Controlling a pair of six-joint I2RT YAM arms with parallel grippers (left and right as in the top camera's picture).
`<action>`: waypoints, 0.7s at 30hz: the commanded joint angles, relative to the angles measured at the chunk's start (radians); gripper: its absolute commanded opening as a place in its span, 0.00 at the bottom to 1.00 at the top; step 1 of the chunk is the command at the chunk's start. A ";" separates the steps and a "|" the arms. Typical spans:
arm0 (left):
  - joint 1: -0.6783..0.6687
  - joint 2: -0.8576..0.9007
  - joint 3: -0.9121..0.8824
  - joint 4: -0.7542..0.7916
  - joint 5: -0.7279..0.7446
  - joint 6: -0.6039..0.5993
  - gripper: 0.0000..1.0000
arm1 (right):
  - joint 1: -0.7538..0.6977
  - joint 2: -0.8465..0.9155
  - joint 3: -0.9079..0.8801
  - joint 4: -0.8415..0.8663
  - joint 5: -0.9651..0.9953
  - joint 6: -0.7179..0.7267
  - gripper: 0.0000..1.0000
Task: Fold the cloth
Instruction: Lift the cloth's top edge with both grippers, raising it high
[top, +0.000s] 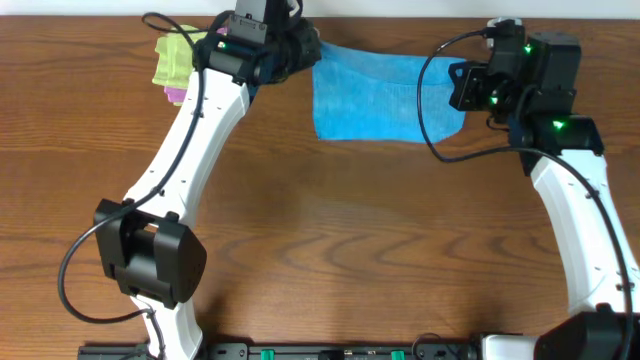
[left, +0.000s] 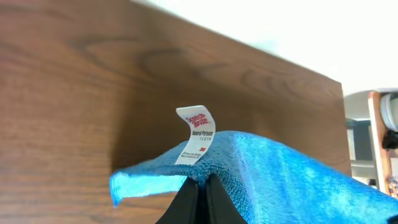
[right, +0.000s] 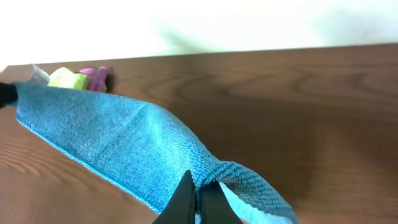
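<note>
While the left jaws clamp one corner of the sky-blue cloth (top: 370, 95), beside its white label (left: 198, 134), the right jaws clamp the opposite end. Both pairs are pressed together on the fabric. Held up at both ends, the cloth spans the far side of the wooden table (top: 330, 230). At far left lie a light green cloth (top: 178, 55) and a pink cloth (top: 175, 95), touching.

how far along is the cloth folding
Done: both grippers are shut on the cloth. The left gripper pinches the corner by the white label, and the right gripper pinches the other end. In hand: the gripped edge is lifted and stretched between them. Left: no fold is laid down yet.
</note>
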 joint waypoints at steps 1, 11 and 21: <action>0.019 0.010 0.061 -0.003 -0.018 0.039 0.06 | -0.020 -0.024 0.031 0.006 -0.009 -0.026 0.01; 0.039 0.010 0.084 -0.114 -0.006 0.085 0.06 | -0.024 -0.032 0.031 -0.005 -0.126 -0.026 0.01; 0.009 0.010 0.084 -0.385 0.047 0.150 0.06 | -0.022 -0.051 0.031 -0.267 -0.140 -0.037 0.01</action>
